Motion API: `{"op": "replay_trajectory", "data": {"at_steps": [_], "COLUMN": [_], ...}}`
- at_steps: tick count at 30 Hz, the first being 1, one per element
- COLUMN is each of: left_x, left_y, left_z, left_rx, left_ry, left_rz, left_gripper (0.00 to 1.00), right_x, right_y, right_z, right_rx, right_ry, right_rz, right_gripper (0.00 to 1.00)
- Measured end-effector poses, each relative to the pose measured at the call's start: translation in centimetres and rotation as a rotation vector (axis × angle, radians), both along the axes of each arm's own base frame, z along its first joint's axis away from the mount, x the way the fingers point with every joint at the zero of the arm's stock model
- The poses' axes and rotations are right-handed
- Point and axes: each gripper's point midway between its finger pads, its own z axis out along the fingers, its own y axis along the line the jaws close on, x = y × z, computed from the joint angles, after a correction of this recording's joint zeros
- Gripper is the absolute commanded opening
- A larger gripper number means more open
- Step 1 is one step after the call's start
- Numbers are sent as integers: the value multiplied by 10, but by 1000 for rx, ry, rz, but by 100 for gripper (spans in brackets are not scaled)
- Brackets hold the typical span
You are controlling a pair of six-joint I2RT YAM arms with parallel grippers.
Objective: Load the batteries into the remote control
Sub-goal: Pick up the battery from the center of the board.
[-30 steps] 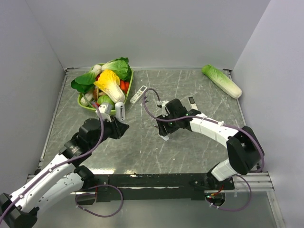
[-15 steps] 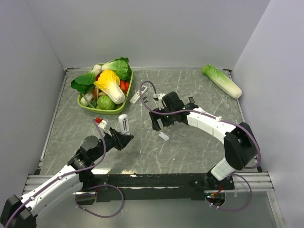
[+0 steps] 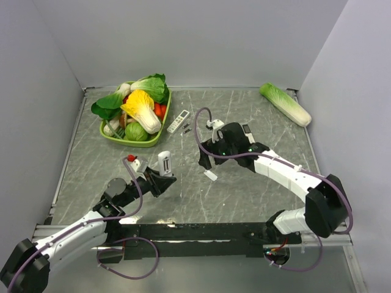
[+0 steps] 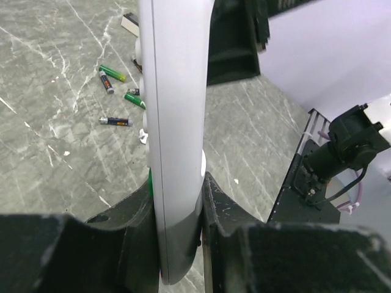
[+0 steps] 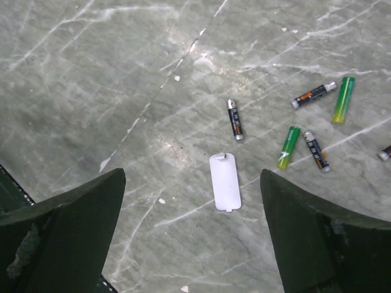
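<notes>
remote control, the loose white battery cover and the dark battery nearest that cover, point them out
remote control (image 4: 177,122): left wrist view, on its white side edge, upper half.
battery cover (image 5: 225,181): right wrist view, middle of the flat white plate.
dark battery (image 5: 235,120): right wrist view, middle of its barrel.

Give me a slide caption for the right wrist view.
Open right claw hovers above loose batteries and a small white cover on the marble table.

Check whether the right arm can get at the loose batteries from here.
Probably yes: the right gripper hangs open above the batteries, which lie bare on the table beside the white cover, nothing over them.
</notes>
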Motion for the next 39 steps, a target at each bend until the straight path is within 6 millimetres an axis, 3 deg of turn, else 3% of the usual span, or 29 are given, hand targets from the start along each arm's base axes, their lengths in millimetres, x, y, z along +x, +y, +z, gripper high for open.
{"op": "replay_trajectory", "data": {"at_steps": [6,13,28,39], "left_x": [1,2,4,4], "left_y": [-2,-2,-6,-6], "left_z": [-7,-1,-10,-11], "left_rx": [35,23,42,45], "left_ry": [-16,-57,-39,-39], "left_rz": [-16,-15,-24,-28], "left_gripper": [1,1,1,1], "right_x": [22,38,51,53], "right_y": [10,21,35,36], "right_z": [0,-24,-78,-96], "right_rx": [-96,-251,-457,-524], "right_ry": [56,144,277,318], "right_rz": [-2,11,60,88], "right_gripper": [58,40,38,33]}}
